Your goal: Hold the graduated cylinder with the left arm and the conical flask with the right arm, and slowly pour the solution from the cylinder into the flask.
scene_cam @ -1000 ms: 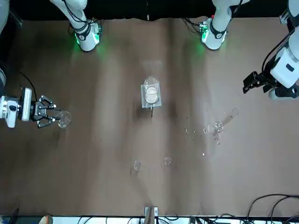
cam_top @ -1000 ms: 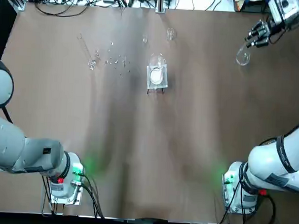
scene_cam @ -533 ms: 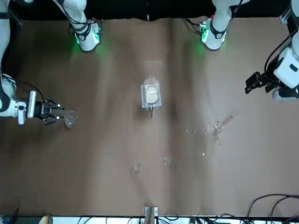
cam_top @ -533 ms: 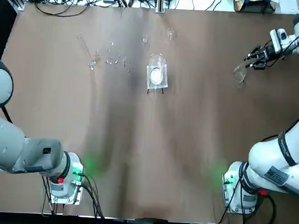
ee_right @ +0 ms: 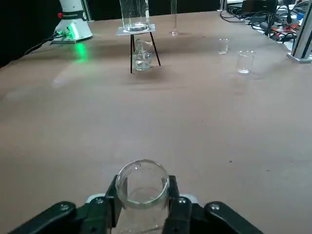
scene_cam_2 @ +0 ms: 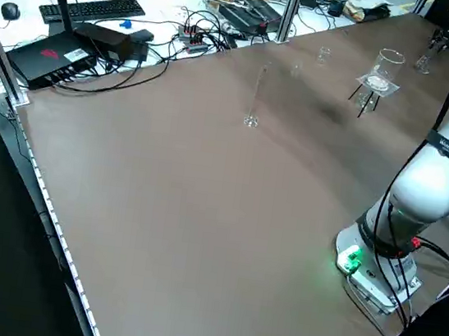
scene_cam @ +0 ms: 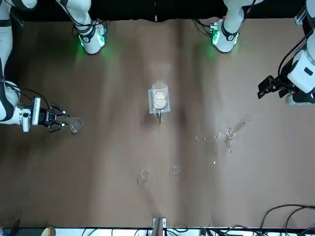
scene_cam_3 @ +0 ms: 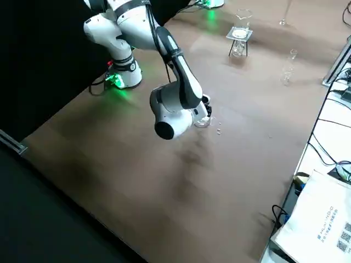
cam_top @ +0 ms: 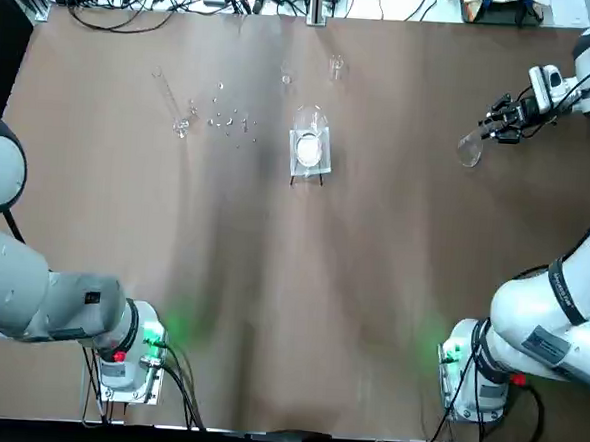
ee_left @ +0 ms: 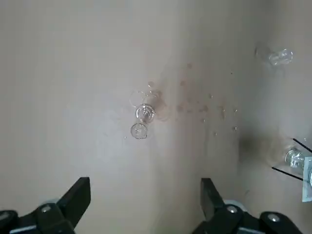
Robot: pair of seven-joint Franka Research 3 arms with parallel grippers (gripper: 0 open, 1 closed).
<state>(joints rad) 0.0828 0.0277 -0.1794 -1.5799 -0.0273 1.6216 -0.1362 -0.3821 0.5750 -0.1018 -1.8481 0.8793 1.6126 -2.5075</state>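
The vessel between my right gripper's fingertips (ee_right: 143, 195) is clear, smooth glass with a glossy rim; the fingers clasping it look dull black, with shiny metal screws. Beyond that hand, the stand (ee_right: 138, 30) has a clear, slick top on thin dark legs. The tabletop (ee_right: 146, 117) under both my hands is matt brown and smooth, with soft sheens. Out ahead of my left gripper (ee_left: 146, 192), open and matt black with metal screws, stands the tall tube (ee_left: 145, 113) of glossy clear glass.
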